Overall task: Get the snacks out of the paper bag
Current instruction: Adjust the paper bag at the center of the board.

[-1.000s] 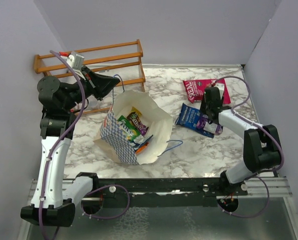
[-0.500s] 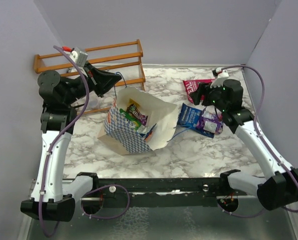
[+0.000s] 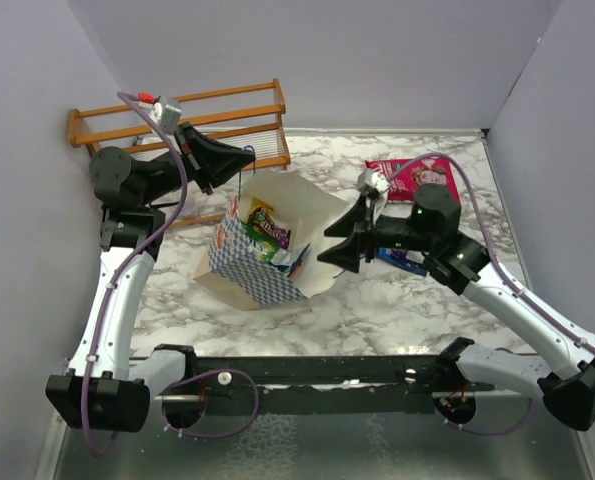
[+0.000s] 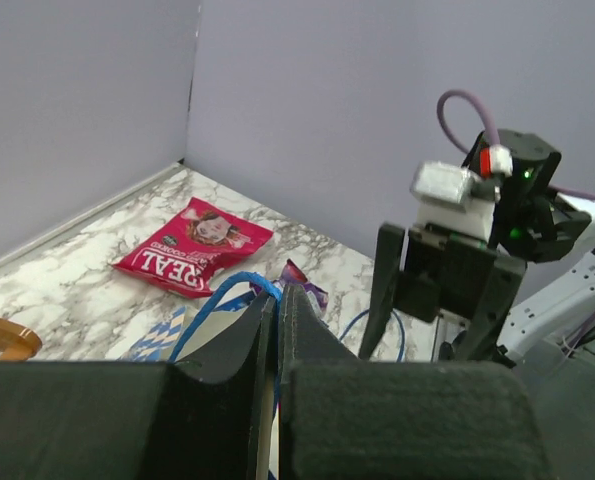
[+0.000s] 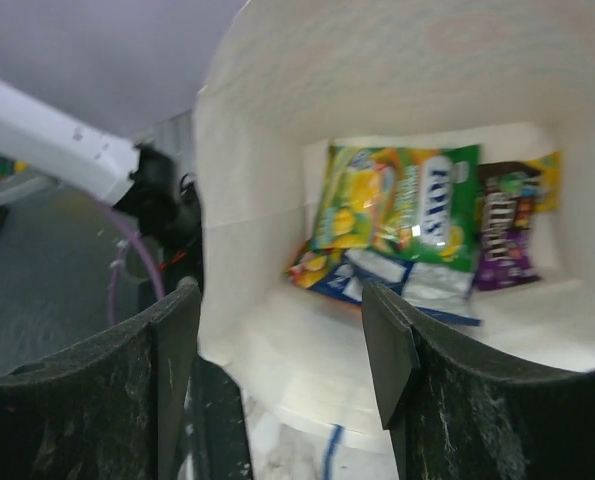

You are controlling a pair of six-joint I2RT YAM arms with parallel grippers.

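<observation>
The paper bag (image 3: 277,250) is cream with a blue-checkered side and hangs tipped, mouth toward the right. My left gripper (image 3: 241,160) is shut on its blue cord handle (image 4: 209,303); in the left wrist view the jaws (image 4: 277,292) pinch the cord. My right gripper (image 3: 333,252) stands open at the bag's mouth, and the bag's lower lip (image 5: 277,345) is still beyond its fingers. Snacks lie inside: a green-yellow packet (image 5: 407,205) and a dark purple one (image 5: 507,235), also seen from above (image 3: 267,228). A pink packet (image 3: 417,175) lies on the table.
A wooden rack (image 3: 177,115) stands at the back left behind the left arm. A blue packet (image 3: 409,264) on the marble table (image 3: 397,310) is mostly hidden under the right arm. Walls close in at left, back and right.
The right arm left the packets at the right, opened wider and swung left to the bag's mouth. The left gripper held the handle nearly still.
</observation>
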